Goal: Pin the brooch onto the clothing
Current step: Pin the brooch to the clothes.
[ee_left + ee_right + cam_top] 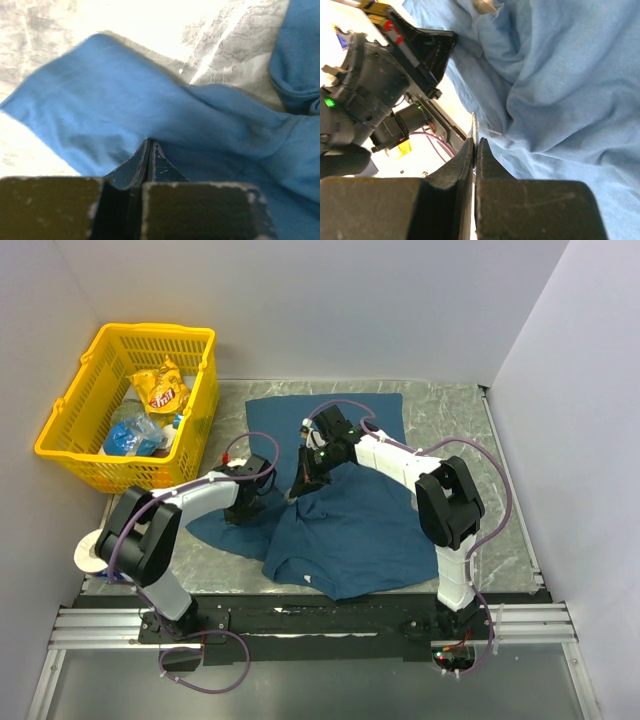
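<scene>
The clothing [360, 530], a dark teal T-shirt, lies rumpled across the grey table. My left gripper [241, 507] is at its left edge, and in the left wrist view this gripper [149, 144] is shut on a fold of the clothing [100, 100], which stretches away from the tips. My right gripper [301, 483] hangs over the shirt's middle. In the right wrist view the right gripper [476, 143] is shut on the brooch [474, 125], a thin silver disc seen edge-on. A fine pin juts from it toward the blue fabric [560, 90] just beside it.
A yellow basket [65, 425] with snack packets stands at the back left. A white tape roll [88, 552] lies by the left arm's base. The left arm's wrist [380, 85] is close on the right gripper's left. White walls enclose the table [450, 420].
</scene>
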You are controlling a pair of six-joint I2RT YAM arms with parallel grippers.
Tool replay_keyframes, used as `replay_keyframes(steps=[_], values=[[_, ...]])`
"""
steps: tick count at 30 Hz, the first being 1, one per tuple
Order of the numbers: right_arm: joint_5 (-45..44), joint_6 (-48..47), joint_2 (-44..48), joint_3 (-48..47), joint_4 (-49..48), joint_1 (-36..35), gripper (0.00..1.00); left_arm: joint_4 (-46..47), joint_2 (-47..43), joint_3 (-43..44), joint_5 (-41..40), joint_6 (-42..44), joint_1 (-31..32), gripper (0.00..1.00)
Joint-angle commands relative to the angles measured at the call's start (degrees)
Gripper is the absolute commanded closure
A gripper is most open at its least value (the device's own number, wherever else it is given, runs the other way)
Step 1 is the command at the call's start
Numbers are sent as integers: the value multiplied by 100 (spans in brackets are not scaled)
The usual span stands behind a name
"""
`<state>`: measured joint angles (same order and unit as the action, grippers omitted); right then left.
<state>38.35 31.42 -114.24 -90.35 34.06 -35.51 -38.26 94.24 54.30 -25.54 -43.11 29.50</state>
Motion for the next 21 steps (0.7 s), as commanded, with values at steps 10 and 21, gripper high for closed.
replay_keyframes(steps=[10, 21], values=[[-152, -180, 33, -387, 311, 17, 100, 1705, -2031, -306, 751, 883, 293, 56], [-187, -198, -143, -405, 329, 18, 100, 3385, -2085, -1325, 2509, 1279, 478, 57]])
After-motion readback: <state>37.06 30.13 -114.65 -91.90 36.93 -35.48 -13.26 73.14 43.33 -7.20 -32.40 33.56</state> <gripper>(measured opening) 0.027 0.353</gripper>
